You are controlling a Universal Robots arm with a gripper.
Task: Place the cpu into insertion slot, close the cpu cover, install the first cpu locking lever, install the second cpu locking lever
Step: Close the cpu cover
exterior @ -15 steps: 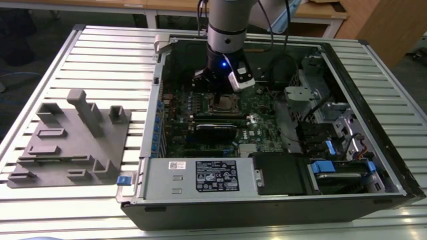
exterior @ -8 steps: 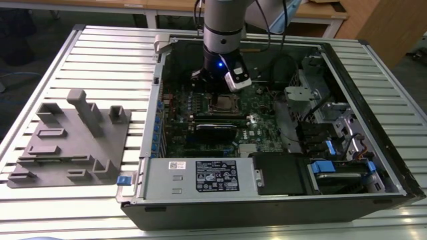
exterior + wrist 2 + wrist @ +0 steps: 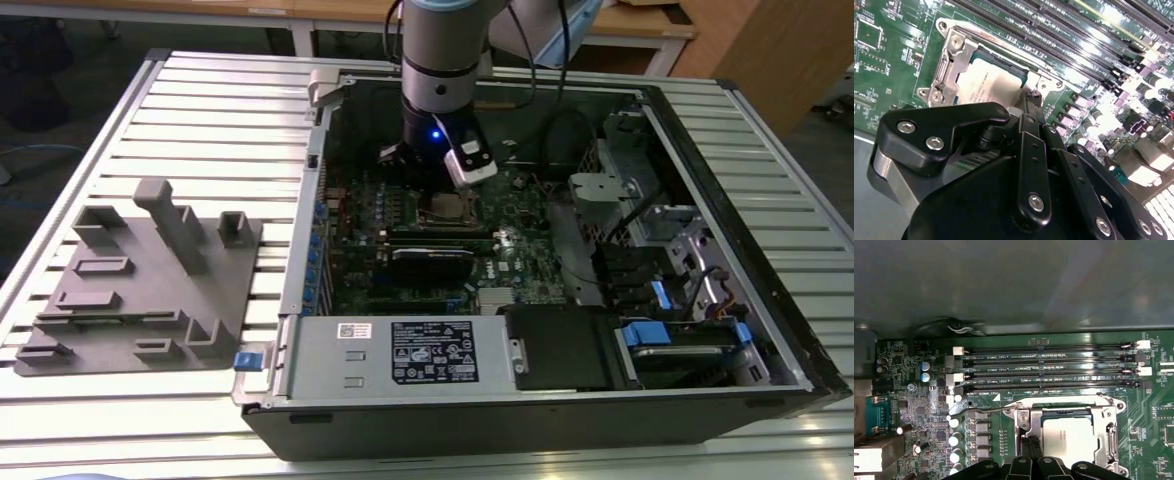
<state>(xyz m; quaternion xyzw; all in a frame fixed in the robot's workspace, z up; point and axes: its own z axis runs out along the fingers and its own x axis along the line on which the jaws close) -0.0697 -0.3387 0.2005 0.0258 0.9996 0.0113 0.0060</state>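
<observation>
The cpu (image 3: 1070, 438), a flat square chip with a silver-grey top, lies in the insertion slot (image 3: 1060, 412) on the green motherboard. The silvery cpu cover (image 3: 1110, 434) lies flat around the chip, its cut-out framing it. A thin wire locking lever (image 3: 985, 411) runs out from the socket's corner over the board. My gripper (image 3: 1031, 454) is shut, with its black fingers together at the socket's edge beside the chip. The second wrist view has the cpu (image 3: 989, 86), the cover (image 3: 950, 62) and my gripper (image 3: 1031, 106) right at the chip's side. In the exterior view my gripper (image 3: 441, 197) hangs over the cpu (image 3: 454, 210).
Long black memory slots (image 3: 1049, 366) run beside the socket. A black card (image 3: 430, 266) stands on the board nearer the power supply (image 3: 400, 355). The open case's walls (image 3: 304, 230) surround the board. A grey fixture plate (image 3: 140, 290) sits on the table at the exterior view's left.
</observation>
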